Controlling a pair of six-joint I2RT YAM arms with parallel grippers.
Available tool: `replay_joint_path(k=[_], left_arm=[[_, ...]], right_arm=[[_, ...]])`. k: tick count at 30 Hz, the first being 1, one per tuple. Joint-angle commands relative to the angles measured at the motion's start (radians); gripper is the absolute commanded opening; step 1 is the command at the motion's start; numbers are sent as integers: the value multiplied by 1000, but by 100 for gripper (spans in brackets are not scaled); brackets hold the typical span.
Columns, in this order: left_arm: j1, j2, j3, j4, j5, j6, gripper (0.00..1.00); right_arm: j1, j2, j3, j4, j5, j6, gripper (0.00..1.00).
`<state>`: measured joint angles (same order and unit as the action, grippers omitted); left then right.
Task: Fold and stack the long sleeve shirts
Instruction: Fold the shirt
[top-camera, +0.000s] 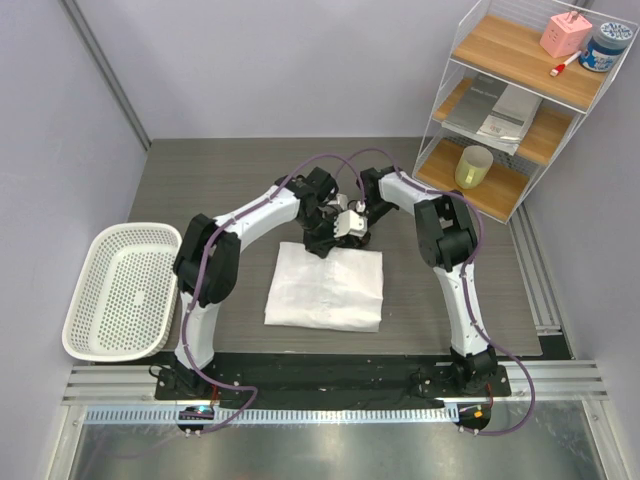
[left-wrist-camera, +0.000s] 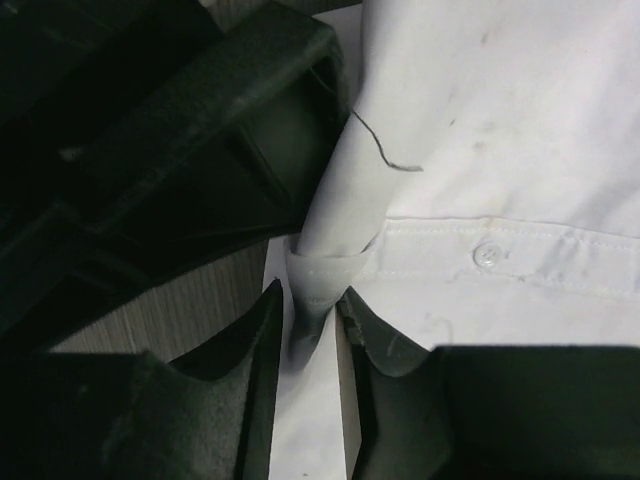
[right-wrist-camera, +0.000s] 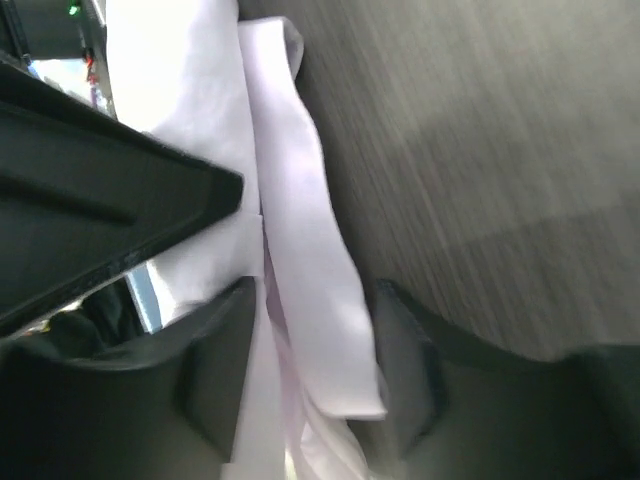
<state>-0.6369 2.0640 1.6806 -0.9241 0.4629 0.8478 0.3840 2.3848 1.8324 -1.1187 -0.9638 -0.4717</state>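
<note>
Far left: white plastic basket w/ holes (top-camera: 120, 290), at the left side of the grey wood-look table (top-camera: 200, 180). Mid table: white long sleeve shirt of thin cloth (top-camera: 325, 288), folded into a flat square, well apart from the basket. Left claw (top-camera: 322, 243) is at the shirt's far edge. Its black fingers (left-wrist-camera: 255, 350) have just a thin gap & pinch a small fold of the cloth. Right claw (top-camera: 358, 225) is just beside it, same edge. Its fingers (right-wrist-camera: 215, 350) stand wider apart; a loose strip of cloth lies between, not squashed. Far right: white wire rack w/ wood shelves (top-camera: 500, 45).
</note>
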Motion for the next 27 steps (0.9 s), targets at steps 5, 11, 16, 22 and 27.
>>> replay_joint_path(k=[5, 11, 16, 22, 27], left_arm=[[120, -76, 37, -38, 80, -70, 48], [299, -78, 41, -137, 270, -133, 57], [325, -24, 31, -96, 298, -219, 62], [329, 34, 1, -50, 275, -253, 62], [332, 51, -83, 28, 243, -332, 49]], right_arm=[[-180, -97, 186, -62, 171, -15, 73], [-218, -258, 29, -135, 140, -79, 81], [-198, -325, -189, 9, 165, -19, 86], [-166, -303, -314, 80, 255, -22, 76], [-163, -257, -338, 212, 365, 18, 29]])
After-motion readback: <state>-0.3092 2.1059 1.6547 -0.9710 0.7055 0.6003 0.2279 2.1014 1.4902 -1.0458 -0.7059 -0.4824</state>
